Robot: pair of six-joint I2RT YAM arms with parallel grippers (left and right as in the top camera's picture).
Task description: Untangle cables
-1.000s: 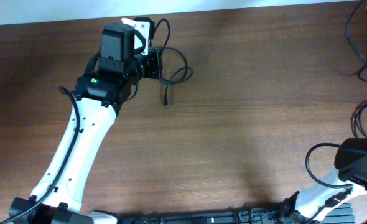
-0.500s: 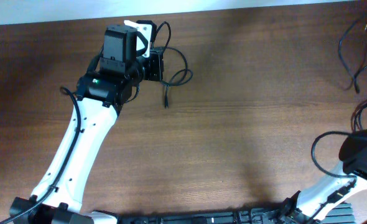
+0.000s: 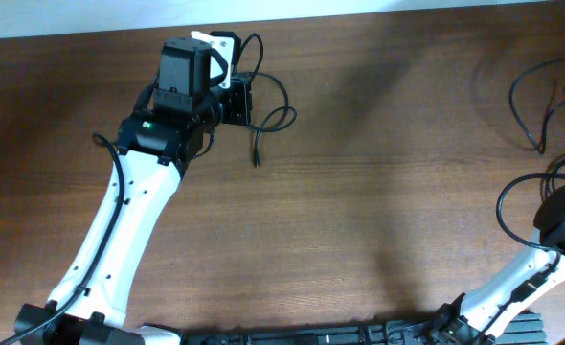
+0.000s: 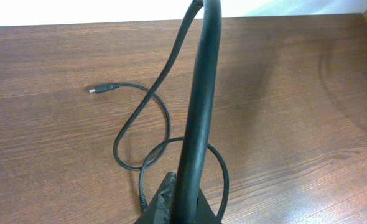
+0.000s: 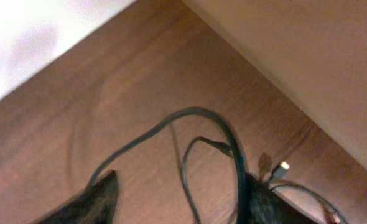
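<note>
Left wrist | left hand (image 3: pixel 237 99) pinching thin glossy black cables (image 4: pixel 117 146) | right hand (image 5: pixel 178 184) spread wide

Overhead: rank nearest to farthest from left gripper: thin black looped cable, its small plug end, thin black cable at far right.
1. Thin black looped cable: at the left gripper fingers.
2. Small plug end: just toward the robot's base.
3. Thin black cable at far right: well away, opposite side.

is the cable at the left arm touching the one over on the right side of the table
Apart. Overhead view: the left cable and the right cable lie far from each other, with open table between them.
</note>
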